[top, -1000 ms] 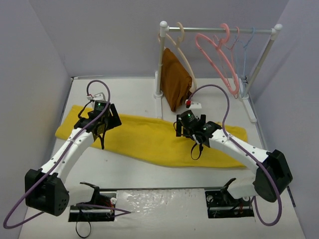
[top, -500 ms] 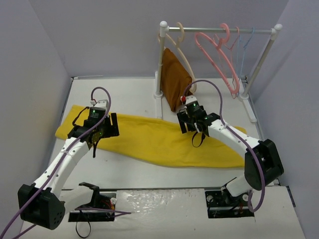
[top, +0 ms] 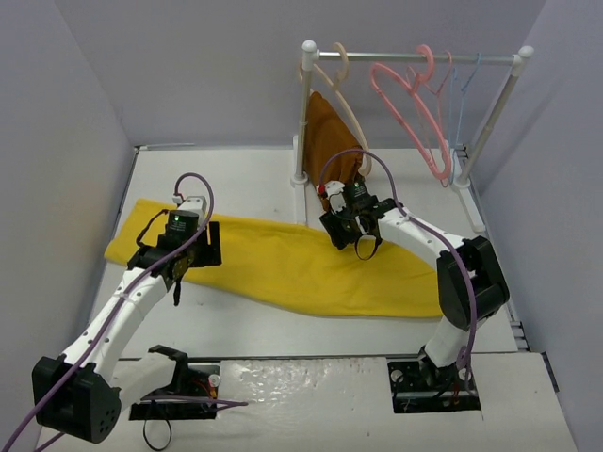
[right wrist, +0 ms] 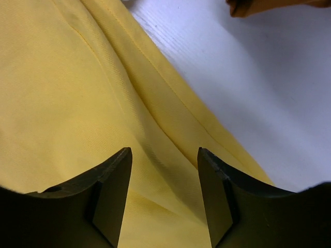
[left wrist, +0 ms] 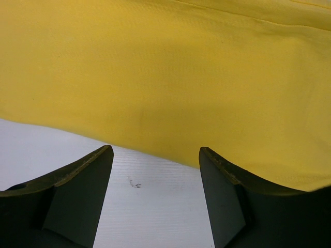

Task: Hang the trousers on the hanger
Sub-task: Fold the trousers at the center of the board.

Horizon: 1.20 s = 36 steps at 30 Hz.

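The yellow trousers lie flat across the table from left to right. My left gripper hovers over their left part; in the left wrist view it is open, with bare table between the fingers and the trousers just beyond. My right gripper sits low over the back edge near the middle; in the right wrist view its jaws stand apart with a raised fold of the trousers between them. Two pink hangers hang on the rail, far from both grippers.
A white clothes rack stands at the back right. A thick beige hanger on it carries a rust-brown cloth, close behind my right gripper. A light blue hanger hangs further right. Grey walls enclose the table.
My right arm has swung back and left to the trousers' back edge, and its jaws have narrowed. My left arm has shifted slightly toward the table's front over the cloth.
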{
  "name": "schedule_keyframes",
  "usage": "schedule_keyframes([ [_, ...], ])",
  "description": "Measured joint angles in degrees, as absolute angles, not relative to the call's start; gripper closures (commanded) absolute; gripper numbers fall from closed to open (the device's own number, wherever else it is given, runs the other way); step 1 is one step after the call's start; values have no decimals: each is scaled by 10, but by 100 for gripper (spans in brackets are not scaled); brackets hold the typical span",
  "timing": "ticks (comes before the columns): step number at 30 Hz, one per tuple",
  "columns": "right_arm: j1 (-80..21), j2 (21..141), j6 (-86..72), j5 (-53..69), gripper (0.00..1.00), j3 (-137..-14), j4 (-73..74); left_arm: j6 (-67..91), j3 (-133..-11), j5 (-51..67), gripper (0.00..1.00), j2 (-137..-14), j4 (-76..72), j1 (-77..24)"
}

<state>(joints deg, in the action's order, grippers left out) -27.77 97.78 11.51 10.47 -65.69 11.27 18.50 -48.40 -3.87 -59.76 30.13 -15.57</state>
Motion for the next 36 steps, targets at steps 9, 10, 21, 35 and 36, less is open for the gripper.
schedule_keyframes([
  [9,-278,1006,139,104,100,-661,125,183,-484,-46,36,-595,301,-156],
  [10,-278,1006,141,100,100,-666,130,183,-484,-46,36,-595,301,-156],
  [21,-275,1009,171,72,99,-755,156,183,-484,-46,36,-608,302,-156],
  [35,-243,1021,116,-23,45,-761,129,182,-484,-48,36,-620,305,-156],
  [36,-243,1002,106,-30,44,-758,125,182,-484,-49,36,-620,306,-156],
])
